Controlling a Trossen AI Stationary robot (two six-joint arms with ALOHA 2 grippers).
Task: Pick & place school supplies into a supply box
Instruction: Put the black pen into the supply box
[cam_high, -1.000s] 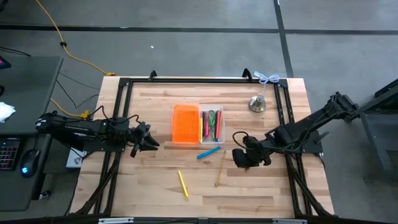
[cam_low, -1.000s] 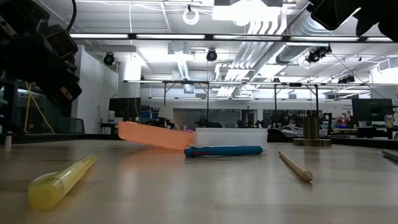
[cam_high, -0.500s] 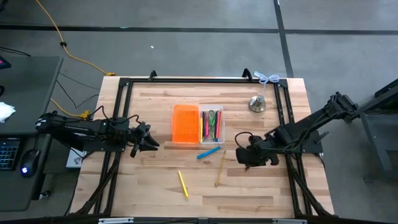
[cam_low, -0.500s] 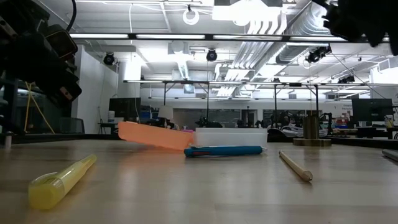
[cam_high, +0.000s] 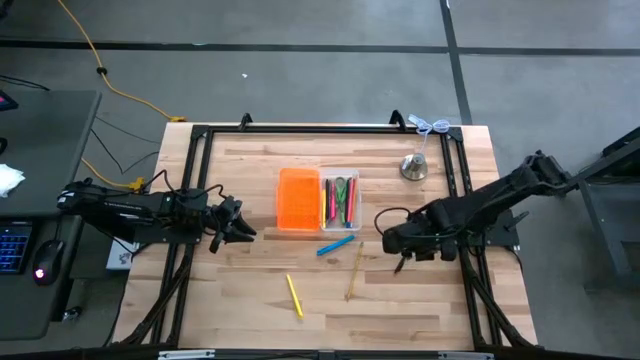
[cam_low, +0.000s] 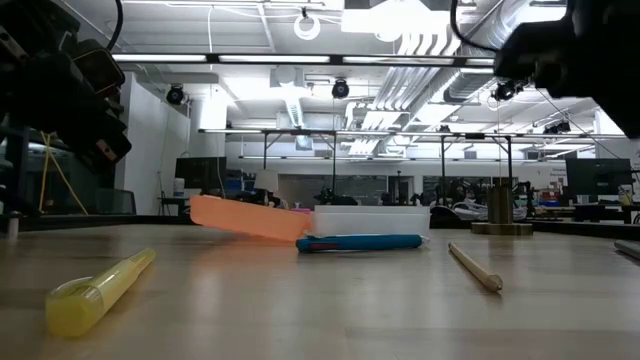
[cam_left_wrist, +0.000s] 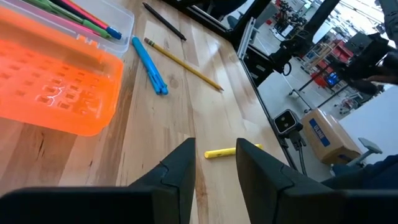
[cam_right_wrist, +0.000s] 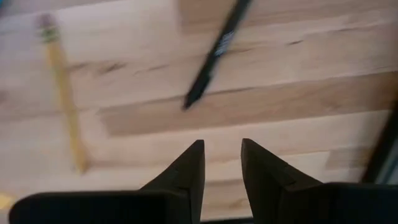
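The supply box lies open at mid-table: an orange half (cam_high: 298, 198) and a clear tray (cam_high: 341, 200) with several pens in it. A blue marker (cam_high: 336, 245), a pencil (cam_high: 354, 270), a yellow highlighter (cam_high: 294, 295) and a black pen (cam_right_wrist: 214, 53) lie flat on the wood nearer the front edge. My right gripper (cam_right_wrist: 222, 146) points down above the black pen, open, with nothing between its fingers. My left gripper (cam_left_wrist: 216, 146) hovers at the table's left, open and aimed toward the box.
A silver bell-shaped object (cam_high: 413, 167) stands at the back right beside a white cord (cam_high: 432, 126). A black frame (cam_high: 320, 128) runs along the table's edges. Bare wood lies at the front, around the highlighter (cam_low: 95, 292).
My right gripper has tipped from slanting to pointing nearly straight down, has rolled about its own axis, and has sunk a little toward the table near the black pen. Its fingers keep the same gap. No object on the table has moved.
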